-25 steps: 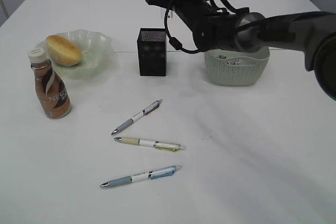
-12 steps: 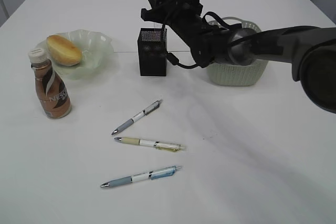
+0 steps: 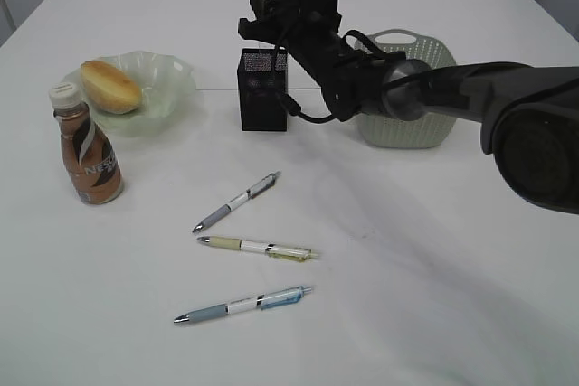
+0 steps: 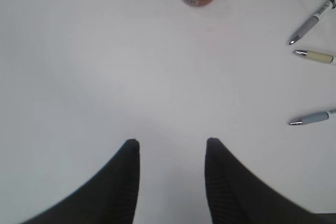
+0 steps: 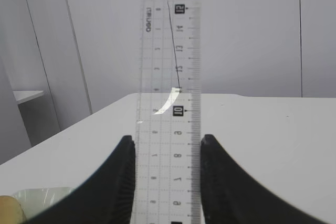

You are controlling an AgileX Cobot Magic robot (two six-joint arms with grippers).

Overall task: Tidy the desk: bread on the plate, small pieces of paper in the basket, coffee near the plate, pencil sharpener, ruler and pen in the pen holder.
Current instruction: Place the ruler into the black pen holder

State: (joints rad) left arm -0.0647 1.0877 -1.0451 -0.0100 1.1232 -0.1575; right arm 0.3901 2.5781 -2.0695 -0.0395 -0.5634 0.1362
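Right gripper [image 5: 164, 145] clamped the clear ruler [image 5: 168, 108] upright, above the black mesh pen holder [image 3: 262, 89]. Left gripper [image 4: 170, 148] stood apart, empty, over bare desk [image 4: 105, 66]. Three pens [image 3: 244, 250] lay loose.

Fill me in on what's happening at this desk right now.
The right gripper holds the clear ruler upright between its jaws, above the black pen holder. The left gripper hangs open over bare desk, holding nothing. The bread lies on the plate, the coffee stands next to the plate, and three pens lie loose on the desk. The basket sits behind the right arm.
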